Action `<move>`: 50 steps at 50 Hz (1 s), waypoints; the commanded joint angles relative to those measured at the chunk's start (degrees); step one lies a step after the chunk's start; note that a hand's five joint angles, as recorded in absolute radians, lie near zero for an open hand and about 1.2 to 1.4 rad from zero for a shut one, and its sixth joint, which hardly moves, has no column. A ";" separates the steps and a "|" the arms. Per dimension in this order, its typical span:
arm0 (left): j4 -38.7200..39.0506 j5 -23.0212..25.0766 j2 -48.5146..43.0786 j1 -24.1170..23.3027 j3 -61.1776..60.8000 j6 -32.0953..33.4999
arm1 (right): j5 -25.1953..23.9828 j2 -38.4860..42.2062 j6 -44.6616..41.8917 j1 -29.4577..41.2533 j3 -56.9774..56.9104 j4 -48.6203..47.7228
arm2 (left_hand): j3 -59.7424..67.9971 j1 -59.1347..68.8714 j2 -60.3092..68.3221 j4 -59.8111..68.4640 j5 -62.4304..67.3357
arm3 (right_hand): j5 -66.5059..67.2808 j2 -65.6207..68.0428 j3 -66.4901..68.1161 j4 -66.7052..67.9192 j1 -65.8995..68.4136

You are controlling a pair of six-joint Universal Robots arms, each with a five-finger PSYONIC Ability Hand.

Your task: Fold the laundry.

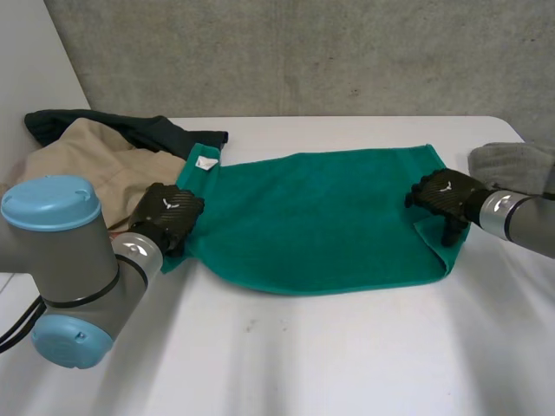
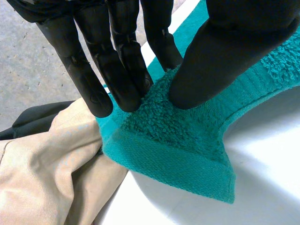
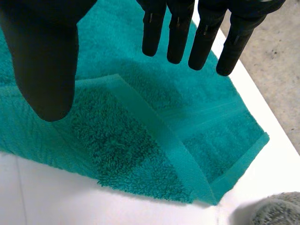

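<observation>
The green towel (image 1: 321,221) lies flat mid-frame on the white worktop (image 1: 347,347). It looks soft, limp and light, probably best held at hems and corners. The left robot hand (image 1: 169,212) pinches its left-end hem. The right robot hand (image 1: 447,195) hangs released over the turned-over right corner.

Place: a robot test lab, by the look of my bench.
Wall: a bare grey concrete wall (image 1: 303,52) runs behind the table.
Table: a plain white table (image 1: 303,364) with a smooth top.
Arms: my grey-jointed left arm with light-blue caps (image 1: 61,260) comes in on one side, my right arm (image 1: 520,217) on the other.
Laundry: a teal terry towel (image 1: 312,217) is spread flat. A beige cloth (image 1: 87,165) and a dark garment (image 1: 130,128) are heaped at the far left, and a grey cloth (image 1: 512,165) lies at the right edge.
</observation>
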 commanded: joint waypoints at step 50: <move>-1.49 -0.44 0.54 1.15 5.80 -3.18 | 1.31 -11.18 -0.99 -5.78 17.73 -7.14 | 11.54 14.56 11.33 11.19 12.51 | 54.65 56.62 55.49 55.02 55.32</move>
